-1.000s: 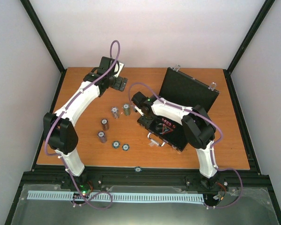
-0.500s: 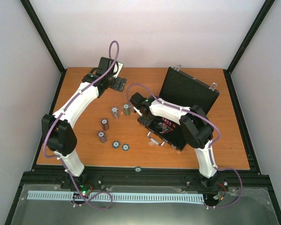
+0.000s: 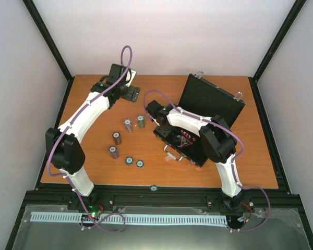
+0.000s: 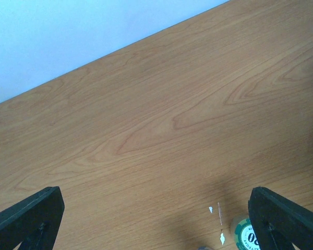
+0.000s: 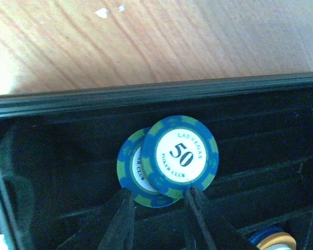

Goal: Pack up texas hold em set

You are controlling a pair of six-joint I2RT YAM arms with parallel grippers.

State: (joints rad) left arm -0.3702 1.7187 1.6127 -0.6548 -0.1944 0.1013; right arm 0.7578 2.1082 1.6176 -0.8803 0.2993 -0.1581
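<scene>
We reach our right gripper into the case, likely to seat chips; its jaws stand narrow, whether clamped we cannot tell; left gripper hovers away from the case, jaws wide apart.

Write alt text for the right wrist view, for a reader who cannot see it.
Two blue-and-green poker chips, the front one marked 50, sit overlapping in the black-lined case, just beyond the tips of the right arm's two fingers. Wooden table shows past the case's rim.
</scene>
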